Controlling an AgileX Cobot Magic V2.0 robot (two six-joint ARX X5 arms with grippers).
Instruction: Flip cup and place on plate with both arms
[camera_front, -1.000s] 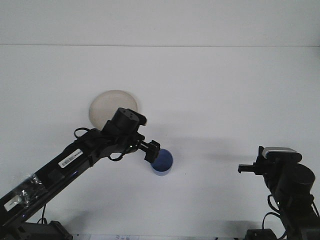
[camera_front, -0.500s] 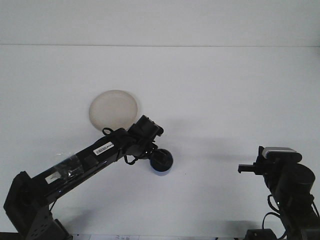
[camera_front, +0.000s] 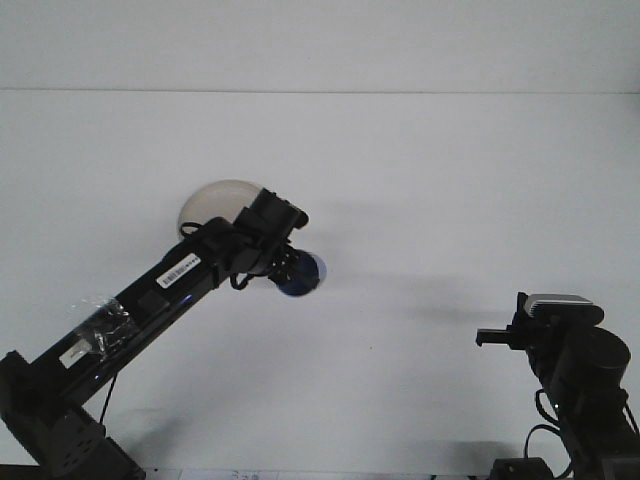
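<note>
Cup (camera_front: 300, 274), blue, sits a little left of the frame's middle, held at the tip of the left arm and roughly upright, with the open top facing the camera; it lies just right of and below the plate, apart from the table's surface as far as the view shows. Going by size: the table (camera_front: 450, 180) is a plain white sheet filling nearly the whole frame, with a faint line across the upper part where it meets the wall; the left arm (camera_front: 160, 290) is a long black beam running from the lower left corner up towards the centre, with white labels on its side and loose cables near the wrist; the right arm (camera_front: 575, 370) stands folded in the lower right corner, black with a grey cap on top; the plate (camera_front: 210, 205) is a round cream disc in the upper left of centre, its right lower part covered by the left wrist; the left gripper (camera_front: 290, 268) is clamped on the cup, its fingers mostly hidden behind the wrist and the cup; the right gripper (camera_front: 492, 338) points left, well apart from the cup, and whether it is parted or closed I cannot tell.
</note>
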